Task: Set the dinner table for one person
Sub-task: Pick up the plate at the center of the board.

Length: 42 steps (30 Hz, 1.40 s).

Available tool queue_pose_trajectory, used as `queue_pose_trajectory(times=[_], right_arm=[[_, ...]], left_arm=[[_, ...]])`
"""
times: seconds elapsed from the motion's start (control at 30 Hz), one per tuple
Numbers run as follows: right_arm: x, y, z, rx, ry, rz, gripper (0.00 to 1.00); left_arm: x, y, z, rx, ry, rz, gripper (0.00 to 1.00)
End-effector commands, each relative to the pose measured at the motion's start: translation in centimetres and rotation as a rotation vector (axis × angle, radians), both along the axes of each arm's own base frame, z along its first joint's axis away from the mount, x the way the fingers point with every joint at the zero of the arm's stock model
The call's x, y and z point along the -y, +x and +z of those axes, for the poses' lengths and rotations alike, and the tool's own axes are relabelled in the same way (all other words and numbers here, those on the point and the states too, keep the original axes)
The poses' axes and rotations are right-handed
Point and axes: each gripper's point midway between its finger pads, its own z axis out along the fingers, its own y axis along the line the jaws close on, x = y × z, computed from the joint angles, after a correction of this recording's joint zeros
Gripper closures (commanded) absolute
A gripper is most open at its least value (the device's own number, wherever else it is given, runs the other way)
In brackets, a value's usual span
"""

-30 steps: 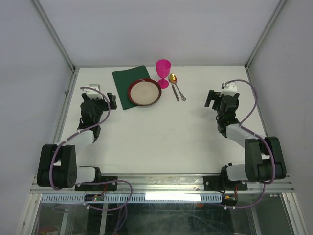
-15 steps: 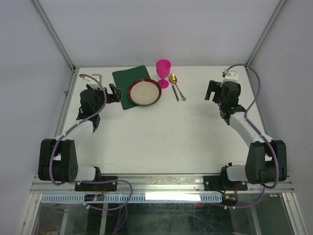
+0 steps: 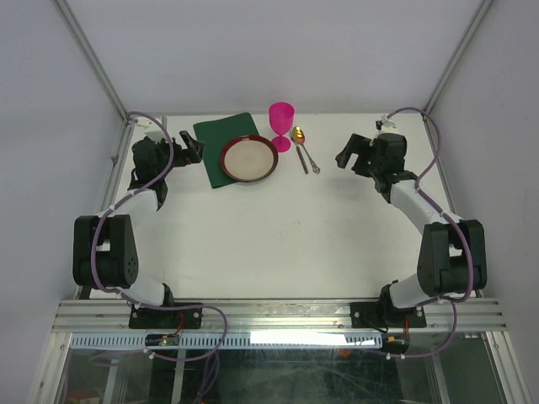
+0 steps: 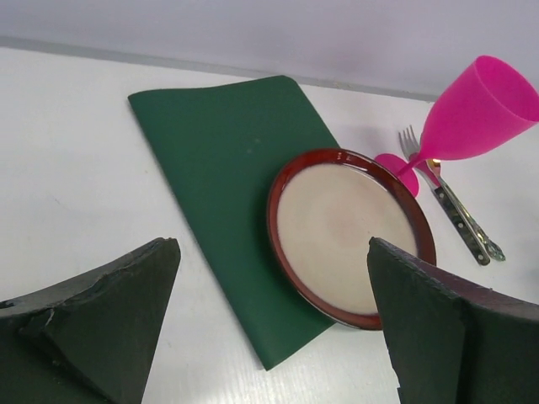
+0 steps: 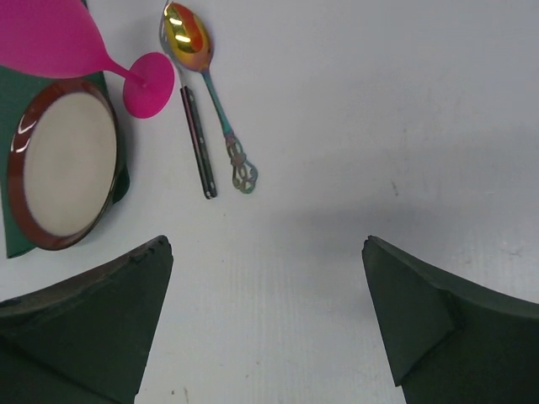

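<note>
- A round plate with a dark red rim and a cream centre [image 3: 248, 158] is lying near the far edge of the large white matte dinner table [image 3: 295, 227], its left part resting on a dark green rectangular placemat [image 3: 217, 139] and its right part reaching past the mat; its face is showing bare.
- A bright pink plastic goblet [image 3: 281, 118] is standing upright just beside the plate's far right rim, its bowl showing only pink inside.
- A dark-handled fork [image 4: 455, 215] and a spoon with a golden bowl and an ornate handle [image 5: 210, 93] are lying side by side just right of the goblet's foot.
- The left gripper [image 3: 192, 145] is hovering near the far left corner, just beside the placemat's left edge — jaws spread wide, gripping nothing.
- The right gripper [image 3: 348, 153] is hanging toward the far right corner, right of the cutlery and apart from it — jaws likewise spread wide and holding nothing.
- The tabletop is lying beneath both pairs of jaws; no finger is touching it.
</note>
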Motion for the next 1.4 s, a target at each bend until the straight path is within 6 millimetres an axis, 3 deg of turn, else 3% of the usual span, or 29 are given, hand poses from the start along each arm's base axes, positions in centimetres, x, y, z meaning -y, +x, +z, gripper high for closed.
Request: queue_pose_trajectory(times=[0.0,0.13,0.4,0.7,1.03,1.17,1.27,1.37], right_arm=[[-4.0,2.1,2.8,0.054,0.164,0.096,0.01],[-6.8,3.1,1.5,-0.006,0.224,0.162,0.03],[-13.3,4.3,-0.1,-0.063,0.283,0.294,0.06],[-19.9,4.8,0.0,-0.09,0.28,0.413,0.07],[-22.3,4.5,-0.5,-0.105,0.297,0.471,0.08],[-22.8,4.2,0.0,-0.103,0.283,0.494,0.08],[-22.9,4.0,0.0,-0.112,0.272,0.497,0.08],[-23.2,3.7,0.2,-0.113,0.273,0.505,0.08]], left_arm=[[-0.4,1.0,1.0,0.028,-0.068,-0.015,0.01],[-1.1,2.0,-0.5,0.001,-0.168,-0.036,0.01],[0.1,3.5,-3.3,-0.069,-0.283,-0.141,0.01],[1.8,4.3,-2.1,-0.035,-0.399,-0.251,0.01],[2.3,4.2,-1.9,-0.05,-0.446,-0.293,0.01],[2.6,3.1,-0.5,-0.039,-0.473,-0.342,0.01],[3.0,0.5,3.0,0.095,-0.483,-0.426,0.01],[2.0,-1.7,5.5,0.16,-0.58,-0.434,0.01]])
